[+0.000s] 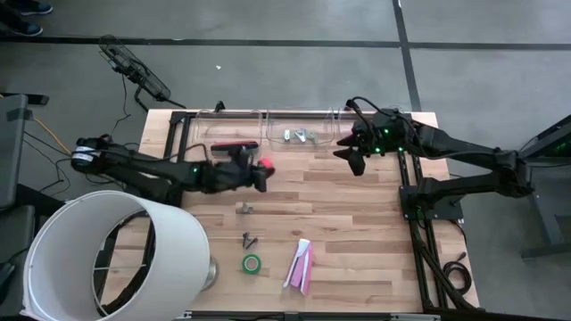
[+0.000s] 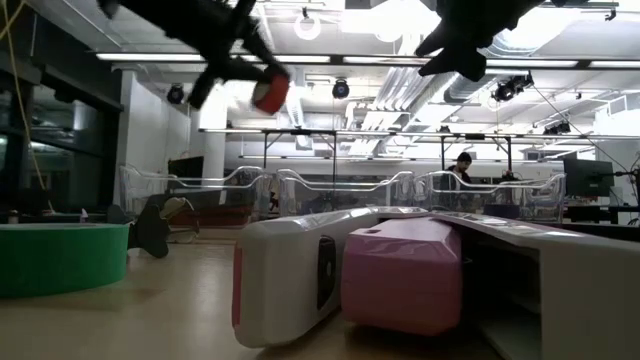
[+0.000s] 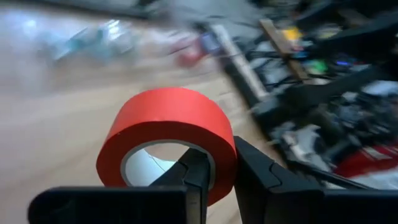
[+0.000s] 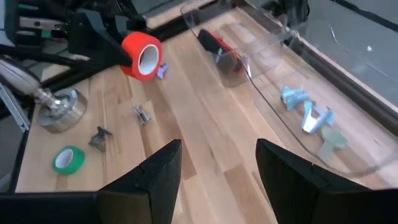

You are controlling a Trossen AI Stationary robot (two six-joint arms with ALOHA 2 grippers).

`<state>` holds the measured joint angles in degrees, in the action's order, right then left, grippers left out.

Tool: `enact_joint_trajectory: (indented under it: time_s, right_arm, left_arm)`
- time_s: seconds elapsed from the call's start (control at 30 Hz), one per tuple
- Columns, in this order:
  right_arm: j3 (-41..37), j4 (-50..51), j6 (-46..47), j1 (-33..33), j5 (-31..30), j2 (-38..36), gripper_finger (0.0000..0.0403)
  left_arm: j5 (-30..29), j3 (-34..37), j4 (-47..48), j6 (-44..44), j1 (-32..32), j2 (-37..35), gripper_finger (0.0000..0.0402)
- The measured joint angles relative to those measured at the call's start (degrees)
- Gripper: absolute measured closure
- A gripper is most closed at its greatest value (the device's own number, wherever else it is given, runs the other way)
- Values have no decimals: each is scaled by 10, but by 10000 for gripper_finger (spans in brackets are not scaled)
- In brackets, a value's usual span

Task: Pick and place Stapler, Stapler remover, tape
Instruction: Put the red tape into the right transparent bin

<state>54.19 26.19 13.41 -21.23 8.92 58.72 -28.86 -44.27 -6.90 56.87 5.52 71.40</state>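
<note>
red-orange tape (image 3: 168, 134) is pinched through its wall by the left gripper (image 3: 217, 177), lifted off the wooden table (image 1: 357, 232), short of the clear trays (image 1: 268, 129). to do this well, carry it level over the tray rim, lower inside, then release. right gripper (image 4: 217, 174), jaws apart and empty, hovers near the trays' far end. green tape (image 1: 252, 263) lies well away from the trays.

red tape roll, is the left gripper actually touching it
Touching. The left wrist view shows the left gripper with its jaws pinched on the wall of the red tape roll, one inside the ring, one outside.
</note>
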Motion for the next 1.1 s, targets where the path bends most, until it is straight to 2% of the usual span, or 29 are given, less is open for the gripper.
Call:
enact_joint_trajectory:
  time_s: [0.3,0.47,0.6,1.1]
  right_arm:
    - [0,-110,7,0,56,44,206]
    - [0,-211,-4,0,93,77,206]
    - [0,-282,-7,0,136,102,206]
    - [0,-422,2,36,129,176,206]
  left_arm:
    - [175,0,-184,-158,-77,0,356]
    - [288,0,-238,-185,-100,0,355]
    - [346,0,-270,-199,-104,0,355]
    - [360,0,-277,-235,-104,0,355]
